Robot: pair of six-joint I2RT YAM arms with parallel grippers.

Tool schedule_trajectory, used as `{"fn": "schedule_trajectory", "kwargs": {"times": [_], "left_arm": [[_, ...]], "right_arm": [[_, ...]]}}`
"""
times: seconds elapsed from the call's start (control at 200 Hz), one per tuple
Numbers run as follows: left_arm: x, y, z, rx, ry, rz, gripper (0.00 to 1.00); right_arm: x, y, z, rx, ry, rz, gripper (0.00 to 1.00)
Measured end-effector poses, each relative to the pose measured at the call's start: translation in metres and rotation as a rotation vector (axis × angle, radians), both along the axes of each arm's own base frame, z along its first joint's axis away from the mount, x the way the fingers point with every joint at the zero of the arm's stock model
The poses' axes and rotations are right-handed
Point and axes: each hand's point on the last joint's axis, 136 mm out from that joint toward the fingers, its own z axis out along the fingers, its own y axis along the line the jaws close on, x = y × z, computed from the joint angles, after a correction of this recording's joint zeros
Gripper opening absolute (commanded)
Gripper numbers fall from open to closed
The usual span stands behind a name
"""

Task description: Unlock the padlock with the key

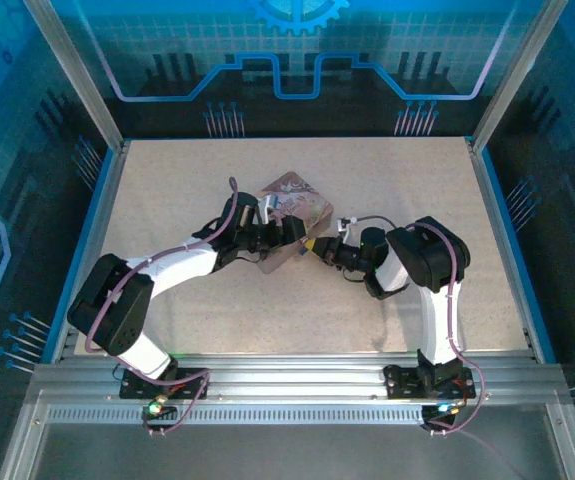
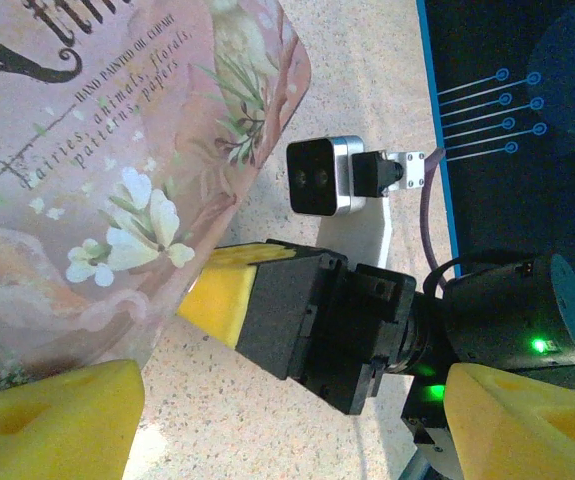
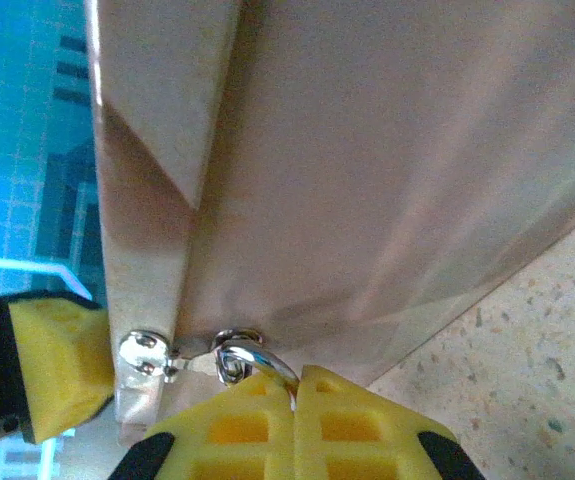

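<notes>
One speckled tabletop [image 1: 217, 310] carries one pink tin [image 1: 302, 195], and two tools meet at its near side. The left tool [image 1: 289, 232] holds its pads wide apart beside the tin's corner. The right tool [image 3: 295, 385] is closed on the one padlock [image 3: 252, 358]: its silver shackle sticks out, hooked in the tin's hasp [image 3: 152, 350], while its body is hidden below the pads. The key I cannot make out.

A robotics lab cell — aluminium rails [image 1: 287, 385], blue circuit-print walls [image 1: 27, 150], speckled table [image 1: 187, 175].
</notes>
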Motion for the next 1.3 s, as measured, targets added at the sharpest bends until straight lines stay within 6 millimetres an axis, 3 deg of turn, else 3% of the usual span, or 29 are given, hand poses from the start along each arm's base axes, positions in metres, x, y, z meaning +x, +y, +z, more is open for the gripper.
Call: {"fn": "schedule_trajectory", "kwargs": {"times": [0.295, 0.525, 0.605, 0.79, 0.88, 1.106, 1.301], "left_arm": [[-0.002, 0.001, 0.001, 0.003, 0.005, -0.001, 0.82], [-0.010, 0.013, 0.007, 0.044, 0.029, 0.008, 0.85], [-0.011, 0.024, 0.018, 0.065, 0.000, 0.027, 0.87], [-0.015, 0.055, 0.070, 0.087, -0.165, 0.097, 0.90], [-0.019, 0.075, 0.080, 0.103, -0.216, 0.151, 0.90], [-0.033, 0.124, 0.048, 0.189, -0.176, 0.282, 0.92], [-0.036, 0.135, 0.048, 0.208, -0.180, 0.308, 0.93]], "right_arm": [[0.005, -0.019, 0.004, -0.016, 0.021, -0.094, 0.00], [-0.005, -0.035, 0.032, -0.125, -0.054, -0.092, 0.00], [-0.013, -0.038, 0.044, -0.186, -0.089, -0.072, 0.00], [-0.044, -0.053, 0.070, -0.392, -0.173, 0.006, 0.00], [-0.062, -0.061, 0.076, -0.490, -0.176, 0.056, 0.00], [-0.102, -0.087, 0.063, -0.712, -0.065, 0.150, 0.00], [-0.129, -0.107, 0.038, -0.846, 0.076, 0.222, 0.00]]}}
